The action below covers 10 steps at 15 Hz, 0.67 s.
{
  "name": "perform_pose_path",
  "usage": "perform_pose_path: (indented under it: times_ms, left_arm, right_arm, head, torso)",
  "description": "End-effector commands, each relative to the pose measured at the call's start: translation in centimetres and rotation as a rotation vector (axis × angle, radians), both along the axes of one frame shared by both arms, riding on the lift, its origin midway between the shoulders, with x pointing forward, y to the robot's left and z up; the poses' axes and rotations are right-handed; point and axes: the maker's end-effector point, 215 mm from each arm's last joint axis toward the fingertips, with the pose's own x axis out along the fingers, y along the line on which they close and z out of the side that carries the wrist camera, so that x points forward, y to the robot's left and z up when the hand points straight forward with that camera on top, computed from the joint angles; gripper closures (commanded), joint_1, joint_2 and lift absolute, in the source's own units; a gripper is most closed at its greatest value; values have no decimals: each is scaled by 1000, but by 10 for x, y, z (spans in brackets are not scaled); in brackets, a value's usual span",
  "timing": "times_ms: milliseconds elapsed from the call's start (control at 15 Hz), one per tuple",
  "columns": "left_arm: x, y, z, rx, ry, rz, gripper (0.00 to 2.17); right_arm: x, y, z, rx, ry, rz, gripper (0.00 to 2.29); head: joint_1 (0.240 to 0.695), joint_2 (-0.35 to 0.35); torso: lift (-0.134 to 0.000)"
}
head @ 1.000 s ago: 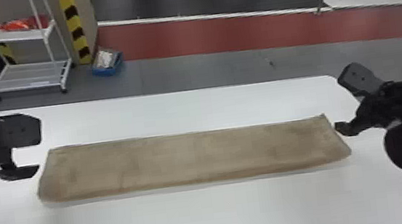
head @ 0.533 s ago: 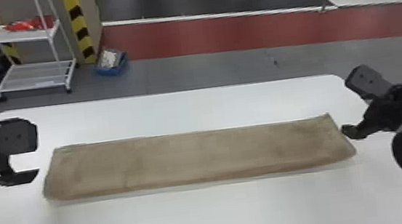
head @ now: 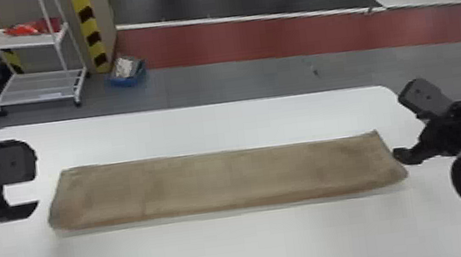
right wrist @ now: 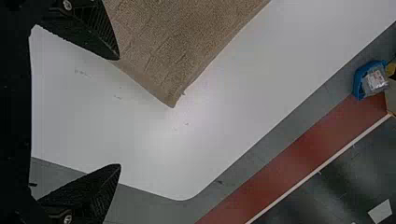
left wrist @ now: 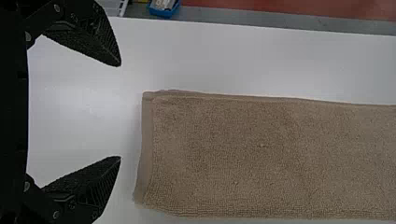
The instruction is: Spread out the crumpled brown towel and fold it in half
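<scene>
The brown towel point(head: 223, 181) lies flat as a long strip across the white table, folded lengthwise, its short ends toward left and right. My left gripper point(head: 35, 190) stands open just off the towel's left end; in the left wrist view the same gripper point(left wrist: 120, 111) faces the hemmed edge of the towel point(left wrist: 261, 154) without touching it. At the right end is my right gripper point(head: 401, 126), also open, its nearer finger close to the towel's edge. In the right wrist view a corner of the towel point(right wrist: 173, 60) lies beyond the open right gripper point(right wrist: 119, 112).
The white table point(head: 248, 245) extends around the towel, its far edge running behind. On the floor beyond stand a white wire shelf point(head: 35, 87) with a red item and a blue bin point(head: 127, 77).
The head view has shifted slightly, moving towel and background a little to the right. My left gripper appears slightly farther from the towel's left end; the towel keeps its shape.
</scene>
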Motion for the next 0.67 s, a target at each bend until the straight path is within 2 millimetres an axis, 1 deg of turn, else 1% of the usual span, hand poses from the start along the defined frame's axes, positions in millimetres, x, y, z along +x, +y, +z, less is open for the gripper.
perform_pose_path:
  times_ms: [0, 133, 267, 600]
  left_arm:
    - [-3, 1, 0, 3, 1, -3, 201]
    - [-7, 6, 1, 7, 2, 5, 201]
    - [-9, 6, 2, 7, 2, 1, 201]
    - [-11, 7, 0, 3, 4, 3, 201]
  right_arm:
    - [0, 1, 4, 3, -7, -3, 66]
    - [-3, 4, 1, 6, -4, -2, 66]
    - [-4, 7, 1, 10, -4, 1, 66]
    - [-4, 9, 2, 11, -4, -1, 66]
  head:
    - [695, -120]
    - [695, -120]
    - [695, -116]
    - [695, -108]
  torso:
    - [-125]
    - [-125]
    - [-125]
    - [-125]
